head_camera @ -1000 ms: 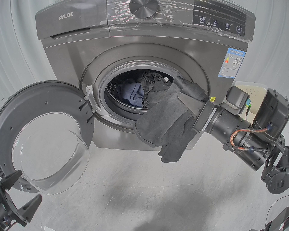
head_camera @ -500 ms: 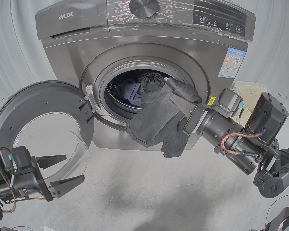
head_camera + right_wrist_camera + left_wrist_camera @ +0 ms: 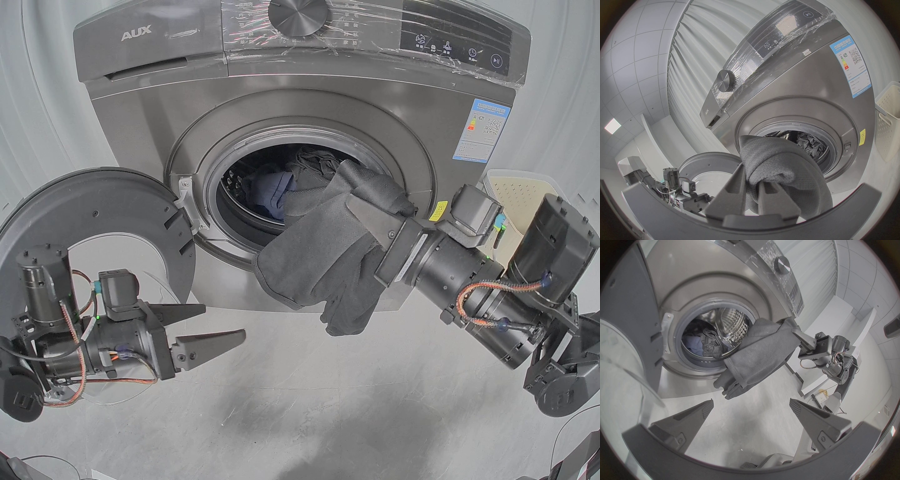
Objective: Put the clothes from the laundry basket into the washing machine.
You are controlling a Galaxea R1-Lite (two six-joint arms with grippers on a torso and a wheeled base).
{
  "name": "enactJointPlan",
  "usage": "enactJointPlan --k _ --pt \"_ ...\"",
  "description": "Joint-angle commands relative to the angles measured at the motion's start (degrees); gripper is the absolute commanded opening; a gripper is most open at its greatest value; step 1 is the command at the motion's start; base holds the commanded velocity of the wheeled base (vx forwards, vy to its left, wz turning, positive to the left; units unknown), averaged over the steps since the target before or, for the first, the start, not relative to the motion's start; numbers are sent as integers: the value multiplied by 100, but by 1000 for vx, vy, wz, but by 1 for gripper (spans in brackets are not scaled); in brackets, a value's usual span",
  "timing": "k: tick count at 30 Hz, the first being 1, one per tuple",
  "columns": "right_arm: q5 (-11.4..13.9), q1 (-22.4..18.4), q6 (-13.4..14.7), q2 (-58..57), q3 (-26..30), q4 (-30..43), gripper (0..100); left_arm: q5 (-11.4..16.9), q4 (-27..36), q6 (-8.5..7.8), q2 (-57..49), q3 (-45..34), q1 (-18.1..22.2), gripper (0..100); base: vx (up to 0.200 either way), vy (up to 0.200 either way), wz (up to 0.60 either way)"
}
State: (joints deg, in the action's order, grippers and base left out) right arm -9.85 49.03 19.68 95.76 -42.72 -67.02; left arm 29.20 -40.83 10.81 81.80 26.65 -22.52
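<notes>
Nearest, the left gripper (image 3: 224, 322) hovers low over the pale grey floor (image 3: 300, 400), in front of the lower edge of the round grey glass-windowed door (image 3: 94, 206), which is swung wide open. Its jaws are spread wide and hold nothing.

Beyond it, the right gripper (image 3: 753, 187) is closed tight on a bunched fold of a dark grey knitted garment (image 3: 319, 256). The held fold sits at the right edge of the round drum mouth (image 3: 228, 187) of the silver front-loading washing machine (image 3: 156, 112). The cloth hangs outside, in the air in front of the mouth and the front panel, clear of the floor.

Deeper inside the drum lie a blue garment (image 3: 272, 187) and some crumpled dark clothes (image 3: 315, 159). The cream perforated plastic laundry basket (image 3: 522, 194) stands by the machine's right side.

The step in hand looks like loading this one garment, and it is only partly done. The next move calls for carrying the held fold past the rim, deep enough for the hanging tail to follow over the lip. Released here, it would probably fall outside. The free left gripper is well placed to lift that tail in.
</notes>
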Motion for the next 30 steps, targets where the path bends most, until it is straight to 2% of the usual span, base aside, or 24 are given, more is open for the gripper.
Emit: enactJointPlan --k 1,6,8,11,15,24,30 --pt "1 54 1 -4 26 -4 0 -10 -92 61 592 253 -227 100 0 0 0" --pt "1 80 1 -31 44 -4 0 7 -488 70 961 438 -341 100 0 0 0" --pt "1 80 1 -31 53 -4 0 7 -883 88 1233 543 -429 100 0 0 0" --pt "-8 115 1 -22 53 -4 0 7 -1156 96 1435 587 -508 100 0 0 0" --pt "-8 124 10 -22 62 -12 0 7 -1358 123 1655 622 -570 100 0 0 0" --pt "-17 168 1 -22 141 -92 0 -46 -1955 395 2007 877 -631 100 0 0 0" --pt "-17 168 1 -22 141 -100 0 -72 -2202 395 2262 903 -675 100 0 0 0"
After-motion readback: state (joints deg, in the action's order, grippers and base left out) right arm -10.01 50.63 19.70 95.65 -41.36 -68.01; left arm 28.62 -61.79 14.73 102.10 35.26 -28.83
